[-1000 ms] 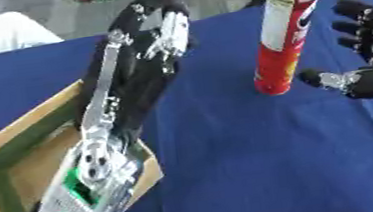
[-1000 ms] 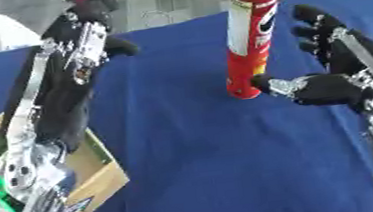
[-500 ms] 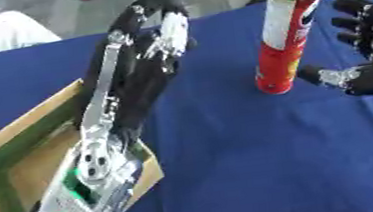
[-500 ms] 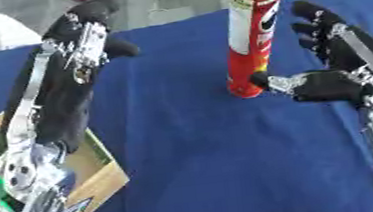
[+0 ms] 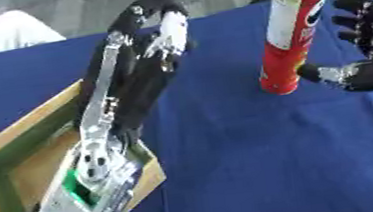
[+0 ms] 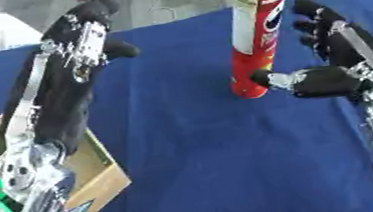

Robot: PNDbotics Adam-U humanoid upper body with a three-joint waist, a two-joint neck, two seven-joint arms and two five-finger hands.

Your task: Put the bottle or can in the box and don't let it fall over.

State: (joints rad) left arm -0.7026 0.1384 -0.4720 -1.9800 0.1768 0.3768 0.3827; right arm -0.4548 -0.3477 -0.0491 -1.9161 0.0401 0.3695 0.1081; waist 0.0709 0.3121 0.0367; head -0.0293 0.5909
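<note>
A tall red can (image 5: 292, 35) with a white lid stands upright on the blue table (image 5: 249, 161), right of centre. My right hand (image 6: 332, 74) is open just to its right, fingers spread, and its thumb tip reaches the can's base. My left hand (image 5: 152, 46) is held up open at the upper left, left of the can and apart from it. A shallow cardboard box (image 5: 16, 157) with a green inner lining lies at the lower left, partly hidden under my left forearm.
The blue table runs back to a far edge with grey floor beyond. A white shape (image 5: 5, 33) shows past the far left edge. Blue cloth lies between the box and the can.
The can has edged closer to my right hand. The can stays upright and the left hand has hardly moved.
</note>
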